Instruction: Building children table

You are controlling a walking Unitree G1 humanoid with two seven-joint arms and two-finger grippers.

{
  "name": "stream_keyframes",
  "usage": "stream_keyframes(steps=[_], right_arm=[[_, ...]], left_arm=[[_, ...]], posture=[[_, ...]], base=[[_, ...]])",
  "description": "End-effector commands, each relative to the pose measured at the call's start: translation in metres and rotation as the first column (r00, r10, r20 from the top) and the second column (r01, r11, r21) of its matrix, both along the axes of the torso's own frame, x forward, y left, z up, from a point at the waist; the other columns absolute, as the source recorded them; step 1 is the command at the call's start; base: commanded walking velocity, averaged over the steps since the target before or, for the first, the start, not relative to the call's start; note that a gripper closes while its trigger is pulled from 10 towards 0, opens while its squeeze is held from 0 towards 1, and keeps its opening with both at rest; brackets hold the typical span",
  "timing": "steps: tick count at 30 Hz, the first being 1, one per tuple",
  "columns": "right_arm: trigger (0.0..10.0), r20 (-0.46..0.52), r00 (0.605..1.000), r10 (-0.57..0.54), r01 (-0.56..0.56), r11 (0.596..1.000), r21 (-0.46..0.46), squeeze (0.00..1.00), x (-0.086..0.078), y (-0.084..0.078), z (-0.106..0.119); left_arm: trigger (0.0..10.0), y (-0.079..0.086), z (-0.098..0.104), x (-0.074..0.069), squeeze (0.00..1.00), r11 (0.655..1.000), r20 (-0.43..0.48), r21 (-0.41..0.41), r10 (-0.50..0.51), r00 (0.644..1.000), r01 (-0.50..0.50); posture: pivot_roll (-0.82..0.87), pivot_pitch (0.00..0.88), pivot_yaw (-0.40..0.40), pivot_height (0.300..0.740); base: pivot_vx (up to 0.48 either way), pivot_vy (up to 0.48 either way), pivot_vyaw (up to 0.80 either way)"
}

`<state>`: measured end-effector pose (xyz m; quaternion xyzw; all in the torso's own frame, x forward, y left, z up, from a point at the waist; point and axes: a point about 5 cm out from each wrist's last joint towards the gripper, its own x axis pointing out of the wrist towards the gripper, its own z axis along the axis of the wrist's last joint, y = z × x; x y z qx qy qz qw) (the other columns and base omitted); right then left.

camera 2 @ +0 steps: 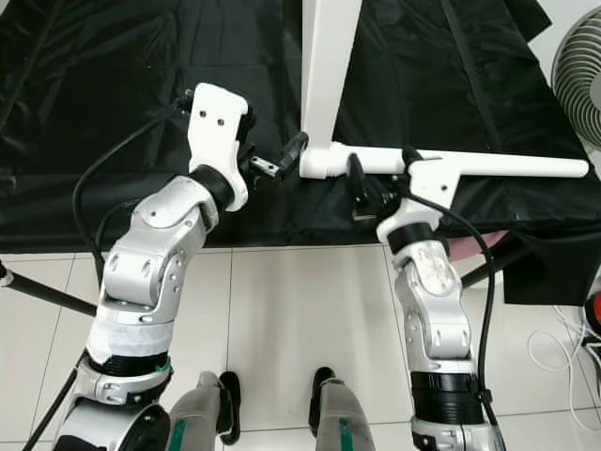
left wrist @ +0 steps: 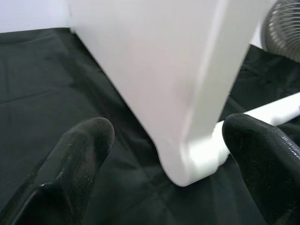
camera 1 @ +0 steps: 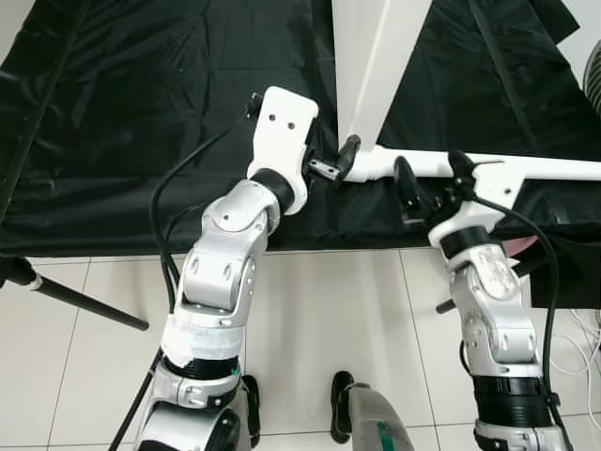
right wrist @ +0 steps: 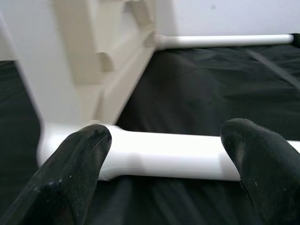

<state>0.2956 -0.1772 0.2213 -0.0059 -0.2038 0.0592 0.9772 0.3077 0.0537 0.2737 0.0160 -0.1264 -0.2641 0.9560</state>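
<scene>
A white children's table top (camera 1: 376,56) stands on edge on a black cloth (camera 1: 141,113) spread over a raised surface, its near corner resting at the cloth's near edge, as the humanoid robot works at fitting a leg. A round white table leg (camera 2: 470,162) lies level along the near edge of the cloth, running from that corner out to the right; a second leg (right wrist: 225,40) shows at the far corner in the right wrist view. The left gripper (camera 1: 340,160) sits just left of the corner joint, its black fingers (left wrist: 86,140) spread wide with the rounded corner between them and no pad touching. The right gripper (camera 2: 376,183) is at the leg just right of the joint, its fingers (right wrist: 82,154) also spread, spaced along the white tube without pinching it. The step in hand appears to be seating or turning the leg into the corner socket. Doing it well would likely call for the left claw to close on the corner and steady the upright panel, which looks ready to tip, while the right claw takes a square grip on the tube close to the joint and keeps the leg in line with the socket. Below lie white floor tiles (camera 1: 329,310), and a fan (camera 2: 577,85) stands at far right.
</scene>
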Motion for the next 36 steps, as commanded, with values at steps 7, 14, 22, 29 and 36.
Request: stream_keyframes(steps=[7, 14, 22, 29, 36], right_arm=[[10.0, 0.013, 1.0, 0.016, -0.016, 1.0, 0.011, 0.0, 0.0, 0.006, 0.001], [10.0, 0.021, 1.0, -0.01, 0.01, 1.0, 0.019, 0.0, 0.002, 0.004, 0.003], [10.0, 0.019, 0.997, -0.072, 0.072, 0.997, 0.017, 0.0, 0.003, -0.006, 0.003], [10.0, 0.006, 0.993, -0.116, 0.116, 0.993, 0.006, 0.0, 0.004, -0.017, 0.0], [10.0, 0.018, 0.983, -0.184, 0.184, 0.983, -0.002, 0.0, 0.009, -0.027, 0.005]], left_arm=[[10.0, 0.012, -0.012, 0.002, 0.0, 0.997, -0.016, 0.007, 0.078, 0.997, -0.078], [10.0, 0.016, -0.014, 0.001, 0.0, 0.995, -0.01, 0.01, 0.103, 0.995, -0.103], [10.0, 0.019, -0.016, 0.001, 0.0, 0.994, 0.0, 0.022, 0.111, 0.994, -0.111], [10.0, 0.022, -0.017, 0.002, 0.0, 0.992, 0.013, 0.042, 0.119, 0.993, -0.119], [10.0, 0.026, -0.017, 0.003, 0.0, 0.989, 0.02, 0.054, 0.133, 0.991, -0.134]], posture=[[0.0, 0.215, 0.036, 0.74], [0.01, 0.209, 0.029, 0.74], [0.01, 0.199, 0.022, 0.74], [0.01, 0.199, 0.022, 0.74], [0.01, 0.209, 0.03, 0.74]], base=[[0.0, 0.0, 0.0], [0.0, 0.0, 0.0], [0.0, 0.0, 0.0], [0.0, 0.0, 0.0], [0.0, 0.0, 0.0]])
